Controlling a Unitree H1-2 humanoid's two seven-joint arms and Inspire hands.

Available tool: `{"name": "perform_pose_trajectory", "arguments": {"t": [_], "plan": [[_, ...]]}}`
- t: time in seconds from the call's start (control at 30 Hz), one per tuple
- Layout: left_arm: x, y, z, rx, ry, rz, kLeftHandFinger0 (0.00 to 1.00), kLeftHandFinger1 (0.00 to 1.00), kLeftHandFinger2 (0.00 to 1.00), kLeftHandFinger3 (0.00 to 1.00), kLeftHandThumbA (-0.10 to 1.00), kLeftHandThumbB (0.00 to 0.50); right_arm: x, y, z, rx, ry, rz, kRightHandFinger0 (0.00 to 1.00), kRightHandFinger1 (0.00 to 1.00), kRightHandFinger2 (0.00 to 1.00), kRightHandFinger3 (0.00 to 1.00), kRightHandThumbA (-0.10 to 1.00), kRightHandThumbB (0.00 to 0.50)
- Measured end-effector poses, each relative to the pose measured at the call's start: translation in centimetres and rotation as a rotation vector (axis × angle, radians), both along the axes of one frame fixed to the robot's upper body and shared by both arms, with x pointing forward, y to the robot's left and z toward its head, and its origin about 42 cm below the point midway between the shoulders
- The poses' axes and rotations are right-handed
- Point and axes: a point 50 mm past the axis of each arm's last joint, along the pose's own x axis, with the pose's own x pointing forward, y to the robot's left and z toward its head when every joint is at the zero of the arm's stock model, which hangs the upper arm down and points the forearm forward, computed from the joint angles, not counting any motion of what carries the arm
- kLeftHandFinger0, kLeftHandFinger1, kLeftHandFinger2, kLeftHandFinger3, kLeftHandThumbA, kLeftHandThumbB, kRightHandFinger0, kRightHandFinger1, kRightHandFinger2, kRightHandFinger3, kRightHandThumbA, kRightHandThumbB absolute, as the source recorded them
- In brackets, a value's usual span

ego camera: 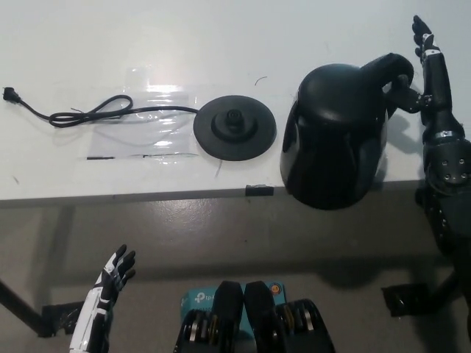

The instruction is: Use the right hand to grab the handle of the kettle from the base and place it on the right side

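Black right hand [412, 92] at black plastic kettle [335, 136] handle, kettle tilted right of round black base [235, 126]; white left hand [110, 283] open, low.

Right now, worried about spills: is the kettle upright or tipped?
Tipped: the kettle leans over the table edge, lid and side facing the camera.

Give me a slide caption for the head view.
Black kettle tipped at the table edge, right of its base; right hand beside the handle, left hand low.
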Motion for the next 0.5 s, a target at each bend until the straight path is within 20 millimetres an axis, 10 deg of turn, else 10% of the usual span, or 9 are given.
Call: {"name": "perform_pose_trajectory", "arguments": {"t": [0.5], "plan": [[0.0, 0.0, 0.1, -0.001, -0.003, -0.001, 1.0, 1.0, 1.0, 1.0, 1.0, 0.5, 4.2, 3.1, 5.9, 0.009, 0.03, -0.025, 1.0, 1.0, 1.0, 1.0, 0.79, 0.367]]}}
